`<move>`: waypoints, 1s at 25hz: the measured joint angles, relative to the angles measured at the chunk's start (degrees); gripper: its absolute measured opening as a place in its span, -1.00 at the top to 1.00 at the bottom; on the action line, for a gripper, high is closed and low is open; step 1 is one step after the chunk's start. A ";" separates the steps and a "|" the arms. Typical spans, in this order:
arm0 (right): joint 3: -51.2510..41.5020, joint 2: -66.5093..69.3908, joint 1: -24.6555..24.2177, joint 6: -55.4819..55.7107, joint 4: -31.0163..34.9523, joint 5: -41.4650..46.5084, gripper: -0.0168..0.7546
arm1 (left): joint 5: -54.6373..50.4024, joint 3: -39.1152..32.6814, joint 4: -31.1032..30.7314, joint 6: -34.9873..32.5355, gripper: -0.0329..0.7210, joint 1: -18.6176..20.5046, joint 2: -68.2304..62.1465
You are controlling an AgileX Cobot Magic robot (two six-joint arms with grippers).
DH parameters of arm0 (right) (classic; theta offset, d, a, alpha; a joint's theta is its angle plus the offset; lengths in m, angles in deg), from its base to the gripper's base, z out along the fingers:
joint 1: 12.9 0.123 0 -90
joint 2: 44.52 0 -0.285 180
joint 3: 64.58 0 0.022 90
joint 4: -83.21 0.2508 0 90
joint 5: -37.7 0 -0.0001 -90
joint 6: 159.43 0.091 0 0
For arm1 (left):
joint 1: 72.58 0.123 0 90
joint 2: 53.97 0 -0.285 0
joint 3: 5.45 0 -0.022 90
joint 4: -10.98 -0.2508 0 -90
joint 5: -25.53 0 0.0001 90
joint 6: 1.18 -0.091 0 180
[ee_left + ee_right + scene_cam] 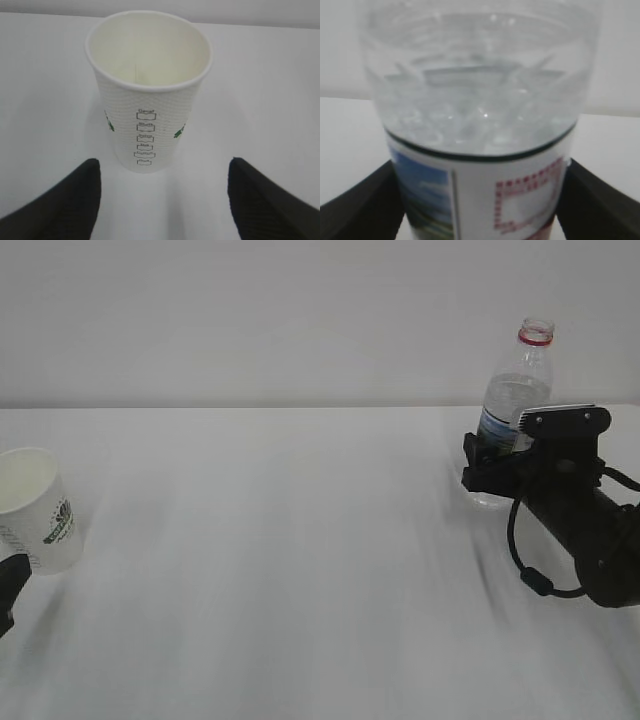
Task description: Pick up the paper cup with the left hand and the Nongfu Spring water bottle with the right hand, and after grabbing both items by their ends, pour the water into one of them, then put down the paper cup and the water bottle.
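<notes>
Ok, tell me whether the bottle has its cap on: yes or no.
No: in the exterior view the Nongfu Spring water bottle ends in an open mouth above its red neck ring, with no cap.

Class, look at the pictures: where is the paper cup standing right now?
In the exterior view the paper cup stands upright at the table's far left edge, just ahead of the open left hand.

A: The middle of the tabletop (300, 540) lies bare; an arm could pass between its left and right edges.

B: By the left edge the paper cup (40, 508) stands upright, the left hand (162, 200) spread before it, fingers not touching.

A: Toward the far right edge, the Nongfu Spring water bottle (515, 400) fills the right hand (492, 468), blocking that side.
</notes>
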 joint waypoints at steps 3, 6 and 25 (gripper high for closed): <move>0.74 0.64 0.00 0.00 0.00 0.13 -0.75 | 0.00 0.00 0.00 0.00 -0.62 0.00 0.00; 1.10 0.86 0.00 -1.08 -0.10 0.71 -0.65 | 0.00 0.00 0.00 0.00 -0.62 0.00 0.00; 0.91 -1.59 0.00 -3.22 -2.61 5.00 -0.38 | 0.00 0.00 0.00 0.00 -0.62 0.00 0.00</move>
